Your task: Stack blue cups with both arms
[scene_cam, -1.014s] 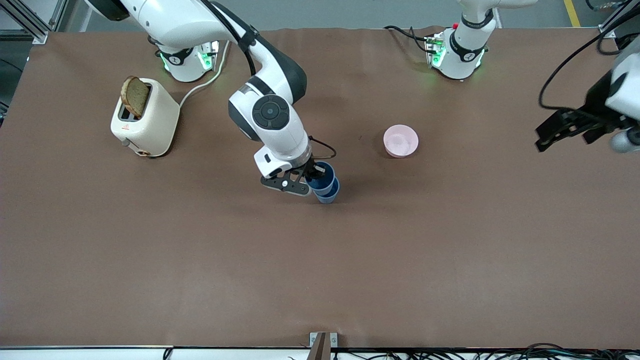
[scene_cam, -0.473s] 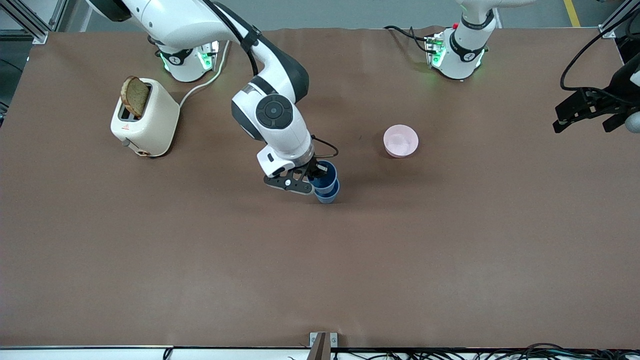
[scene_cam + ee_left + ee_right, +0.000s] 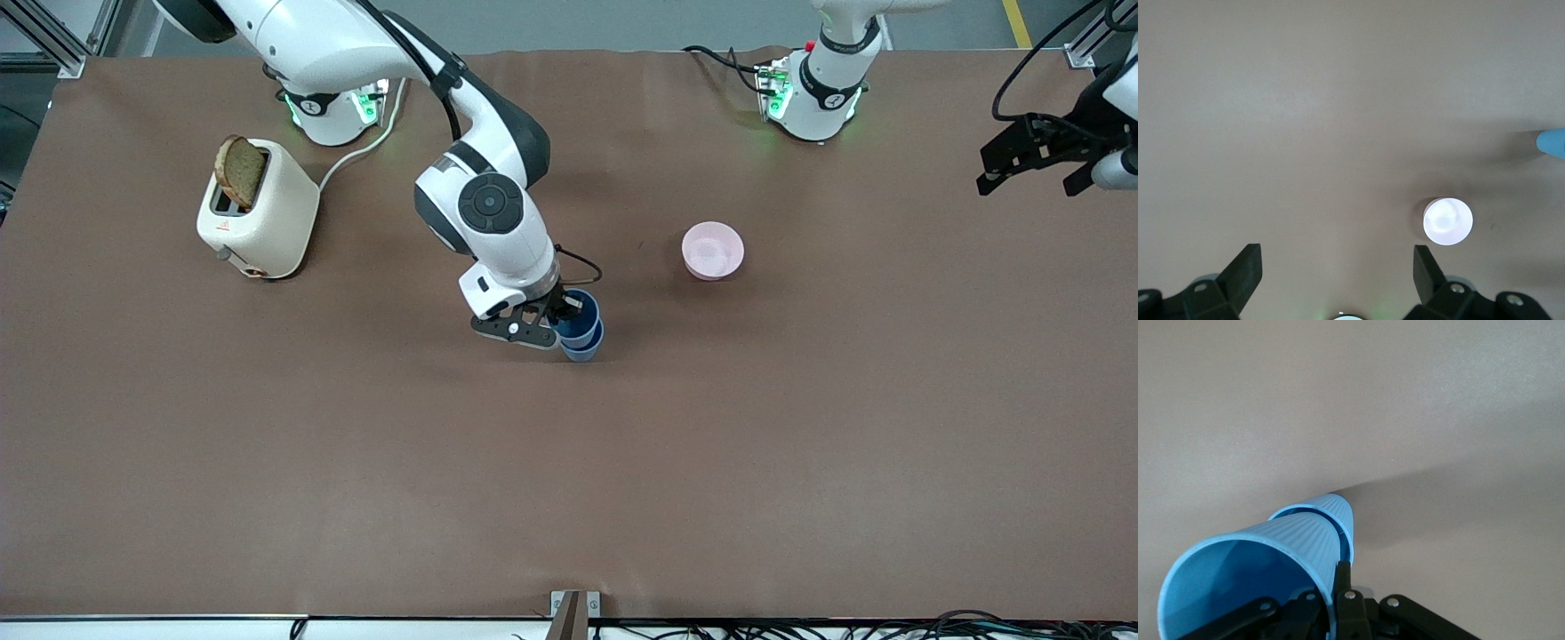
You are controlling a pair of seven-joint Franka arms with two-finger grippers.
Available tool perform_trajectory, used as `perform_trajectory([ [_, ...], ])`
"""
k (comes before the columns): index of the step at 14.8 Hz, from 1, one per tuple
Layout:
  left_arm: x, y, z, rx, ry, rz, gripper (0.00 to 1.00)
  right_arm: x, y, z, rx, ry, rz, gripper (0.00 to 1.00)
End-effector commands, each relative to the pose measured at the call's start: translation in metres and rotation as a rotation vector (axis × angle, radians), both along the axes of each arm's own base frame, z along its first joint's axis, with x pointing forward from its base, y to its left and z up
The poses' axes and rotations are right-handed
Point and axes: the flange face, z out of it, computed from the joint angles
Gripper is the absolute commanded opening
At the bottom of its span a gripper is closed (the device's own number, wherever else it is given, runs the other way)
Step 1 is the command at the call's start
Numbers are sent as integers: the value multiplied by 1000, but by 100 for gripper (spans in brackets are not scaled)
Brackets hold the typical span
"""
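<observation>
Blue cups [image 3: 580, 327], two of them, sit nested mid-tabletop [image 3: 569, 462], the upper one set inside the lower. Right gripper [image 3: 558, 317] has its fingers clamped on the upper cup's rim [image 3: 1238, 577], one finger inside. Left gripper [image 3: 1031, 160] moves with fingers spread over the tabletop's left-arm end, partly cut off; one pink bowl [image 3: 712, 250] stands between.

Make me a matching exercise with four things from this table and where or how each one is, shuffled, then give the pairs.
Things:
1. upper cup
2. bread slice
3. pink bowl
4. left gripper

States:
A. standing in the toaster slot
B. open, up over the left arm's end of the table
C. held at its rim by the right gripper, set into the lower cup
D. alone on the table, toward the left arm's end from the cups

Pairs: 1-C, 2-A, 3-D, 4-B
</observation>
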Motion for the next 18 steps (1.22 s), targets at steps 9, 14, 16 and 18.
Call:
perform_trajectory([
  [9,-14,-39,-6,9,9,24,100,-5,7,-7,-16,-16,16,10],
  [14,-12,-33,-4,17,0,-13,100,-3,5,-6,-13,-14,11,34],
  [16,-11,-30,-4,23,-2,-19,100,3,-2,2,-11,-18,-2,57],
  [18,-10,-29,-5,23,0,-18,100,8,-18,48,-8,-72,-28,100],
])
